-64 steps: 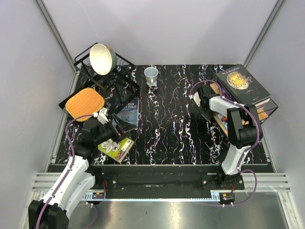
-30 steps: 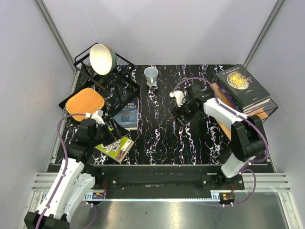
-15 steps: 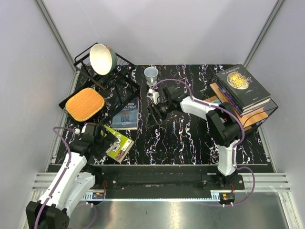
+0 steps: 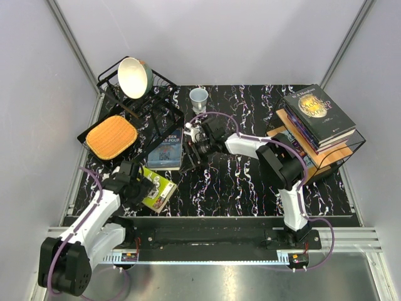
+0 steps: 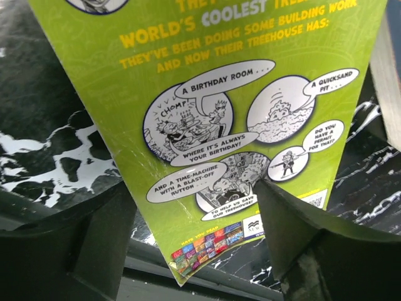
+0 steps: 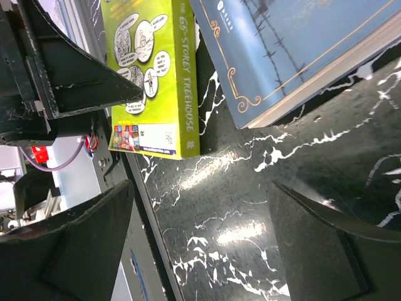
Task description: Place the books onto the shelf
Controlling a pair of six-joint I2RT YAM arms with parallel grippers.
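Note:
A lime green book [image 4: 158,194] lies flat at the front left of the table, and its near corner [image 5: 188,238] stops just short of the table's edge. My left gripper [image 4: 144,187] [image 5: 194,185] is open and straddles that corner, with one finger [image 5: 301,232] over the cover. A blue-grey book [image 4: 166,149] [image 6: 294,50] lies further back. My right gripper [image 4: 192,149] [image 6: 199,188] hangs open over bare table just right of it. The shelf [image 4: 341,150] stands at the far right. Several books lie stacked on it, a black one with a gold disc [image 4: 316,108] on top.
A black wire dish rack [image 4: 164,114] with a tilted bowl [image 4: 135,76] stands at the back left. An orange-brown cutting board [image 4: 111,136] lies in front of it. A small mug [image 4: 198,97] sits at the back centre. The metal front rail [image 4: 207,229] runs close by the lime book.
My right arm has swung left from the shelf to beside the blue-grey book. My left gripper has slid to the lime book's near corner and its jaws have narrowed.

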